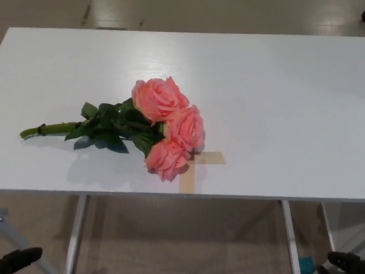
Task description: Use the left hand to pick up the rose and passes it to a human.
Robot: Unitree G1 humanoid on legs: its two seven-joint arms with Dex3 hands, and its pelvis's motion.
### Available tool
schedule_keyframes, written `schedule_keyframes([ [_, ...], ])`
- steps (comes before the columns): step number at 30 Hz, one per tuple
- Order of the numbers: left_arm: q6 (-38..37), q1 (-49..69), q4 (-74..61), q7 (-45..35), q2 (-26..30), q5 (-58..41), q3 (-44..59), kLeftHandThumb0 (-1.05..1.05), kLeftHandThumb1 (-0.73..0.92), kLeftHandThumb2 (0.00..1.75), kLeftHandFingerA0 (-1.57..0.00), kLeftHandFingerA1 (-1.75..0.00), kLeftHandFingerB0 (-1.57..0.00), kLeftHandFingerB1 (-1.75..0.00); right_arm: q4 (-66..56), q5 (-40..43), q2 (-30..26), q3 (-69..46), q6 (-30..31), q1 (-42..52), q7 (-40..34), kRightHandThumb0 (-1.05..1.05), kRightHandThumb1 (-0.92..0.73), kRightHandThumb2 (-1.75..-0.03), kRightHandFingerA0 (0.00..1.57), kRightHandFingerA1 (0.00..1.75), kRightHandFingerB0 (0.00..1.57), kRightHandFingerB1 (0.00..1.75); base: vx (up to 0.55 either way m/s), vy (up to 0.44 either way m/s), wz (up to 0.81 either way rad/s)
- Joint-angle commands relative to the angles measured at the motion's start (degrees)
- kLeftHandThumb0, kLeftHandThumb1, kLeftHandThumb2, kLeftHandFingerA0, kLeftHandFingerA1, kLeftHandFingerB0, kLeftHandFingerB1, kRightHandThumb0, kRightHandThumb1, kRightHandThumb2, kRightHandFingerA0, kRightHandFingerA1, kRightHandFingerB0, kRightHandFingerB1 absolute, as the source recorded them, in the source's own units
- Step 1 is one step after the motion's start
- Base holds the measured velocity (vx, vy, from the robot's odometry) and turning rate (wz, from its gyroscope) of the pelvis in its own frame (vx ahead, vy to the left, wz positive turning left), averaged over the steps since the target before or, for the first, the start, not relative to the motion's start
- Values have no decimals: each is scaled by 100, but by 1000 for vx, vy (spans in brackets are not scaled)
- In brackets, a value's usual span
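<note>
Pink rose [165, 123] near white table [274, 85] front edge, open surface around

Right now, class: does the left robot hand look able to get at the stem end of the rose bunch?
Probably yes. The left robot hand sits low, below the table edge, and the stem points toward that side with nothing lying around it. It would first have to rise above the tabletop.

Only slivers of robot show: left hand [20, 258], a black rounded matte lump, and right hand [345, 262], also black and knobbly. Fingers not distinguishable; no cables, screws or markings discernible.
</note>
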Motion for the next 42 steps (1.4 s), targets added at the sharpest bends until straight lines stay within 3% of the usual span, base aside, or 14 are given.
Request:
schedule_keyframes([
  [1, -555, 137, -181, -554, 179, -230, 91, -59, 39, 68, -28, -41, -17, -35, 64, 62, -8, -34, -80, 55, 48, -53, -79, -65, 60, 45, 47, 35, 0, 0, 0],
  [7, -862, 497, -856, -904, 216, -461, 248, -60, 39, 68, -27, -41, -16, -35, 57, 54, 5, -29, -93, 59, 35, -53, -79, -65, 60, 45, 47, 35, 0, 0, 0],
  [8, -1340, 1338, -2313, -1316, 226, -975, 523, -28, 21, 83, -11, -50, -9, -49, 53, 48, -28, -29, -80, -27, 33, -54, -79, -65, 60, 45, 47, 35, 0, 0, 0],
  [14, -1184, 2059, -3615, -1317, 138, -1213, 755, -28, 21, 83, -12, -50, -8, -49, 54, 30, -32, -13, -73, -50, 17, -53, -79, -65, 61, 45, 48, 35, 0, 0, 0],
  [15, -1640, 3226, -5202, -1128, -127, -1644, 1216, -56, 41, 56, -39, -40, -29, -32, 57, -16, -22, 38, -67, -51, 26, -53, -79, -65, 61, 46, 49, 35, 0, 0, 0],
  [18, -2068, 3970, -6226, -1134, -365, -2014, 1597, -51, 45, 54, -47, -42, -37, -33, 50, 9, -37, 20, -73, -45, 48, -53, -79, -65, 61, 46, 50, 35, 0, 0, 0],
  [22, -1916, 4046, -6431, -1132, -422, -2006, 1636, -51, 45, 54, -47, -42, -37, -33, 50, 10, -39, 20, -72, -47, 49, -53, -79, -65, 61, 46, 50, 35, 0, 0, 0],
  [24, -2645, 4400, -7471, -940, -719, -2401, 2005, -52, 39, 70, -57, -54, -44, -46, 58, -6, -21, 35, -67, -51, 20, -53, -79, -64, 61, 46, 50, 35, 0, 0, 0],
  [30, -2626, 4334, -8531, -656, -954, -2517, 2113, -51, 39, 71, -64, -55, -47, -46, 53, 12, -21, 21, -70, -60, 12, -53, -79, -64, 62, 46, 50, 35, 0, 0, 0],
  [37, -2137, 3367, -8638, -554, -581, -2004, 2164, -53, 40, 72, -60, -51, -40, -44, 69, 6, -10, 30, -78, -53, 22, -53, -79, -64, 62, 46, 50, 35, 0, 0, 0],
  [38, -1728, 2683, -8234, -620, 18, -1393, 2035, -55, 41, 71, -48, -48, -35, -42, 67, 16, -45, 16, -71, -52, 18, -53, -79, -64, 62, 47, 50, 35, 0, 0, 0],
  [39, -1629, 2460, -8083, -677, 248, -1166, 1973, -56, 41, 71, -43, -46, -35, -42, 68, 18, -45, 16, -54, -71, 30, -53, -79, -65, 62, 47, 50, 35, 0, 0, 8],
  [40, -1546, 2320, -8000, -680, 415, -959, 1922, -51, 49, 55, -42, -35, -36, -32, 70, 22, -42, 13, -44, -82, 31, -53, -79, -65, 62, 47, 50, 35, 0, 0, 0],
  [42, -1422, 2099, -7860, -674, 664, -661, 1801, -52, 49, 56, -32, -32, -33, -32, 78, 19, -44, 15, -38, -88, 31, -53, -79, -65, 62, 47, 49, 35, 0, 0, 0],
])
